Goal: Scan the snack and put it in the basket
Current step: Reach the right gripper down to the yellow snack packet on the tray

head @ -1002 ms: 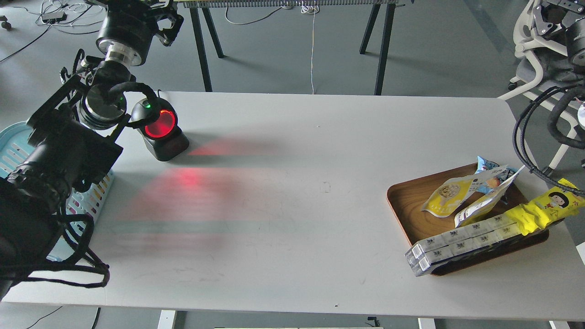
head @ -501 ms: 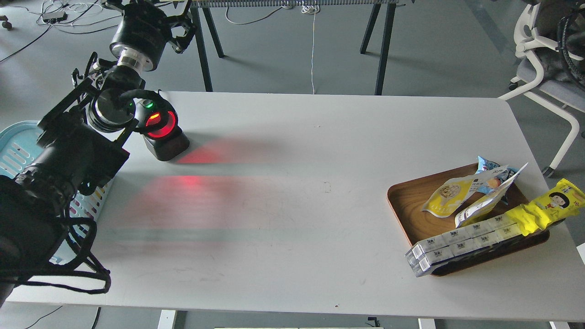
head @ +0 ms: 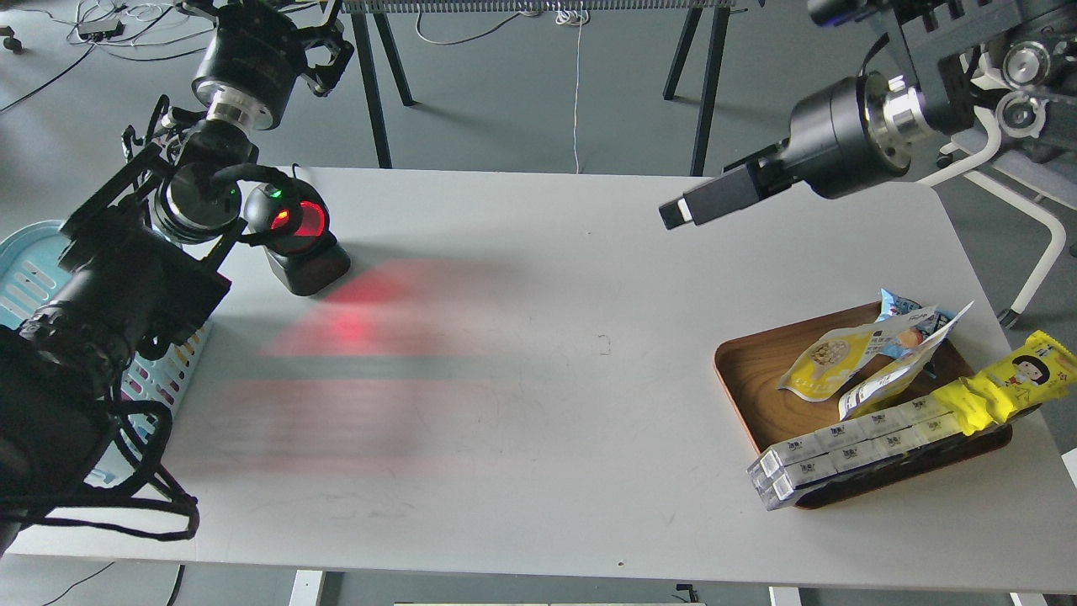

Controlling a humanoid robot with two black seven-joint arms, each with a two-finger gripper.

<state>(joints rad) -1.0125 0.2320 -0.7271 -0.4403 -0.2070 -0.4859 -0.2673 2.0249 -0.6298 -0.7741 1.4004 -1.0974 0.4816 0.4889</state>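
Right gripper point(head: 683, 212) above the table's point(head: 538, 438) far right, fingers not separable, state unreadable; left gripper point(head: 324, 59) beyond the scanner point(head: 296, 236), state likewise unclear. Snack point(head: 829, 360) lies in the wooden tray point(head: 749, 379); basket point(head: 34, 261) at far left

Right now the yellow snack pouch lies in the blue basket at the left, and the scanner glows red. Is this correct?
Not quite. The snack is not in the basket; it lies in the wooden tray at the right, as the head view shows. The scanner does glow red.
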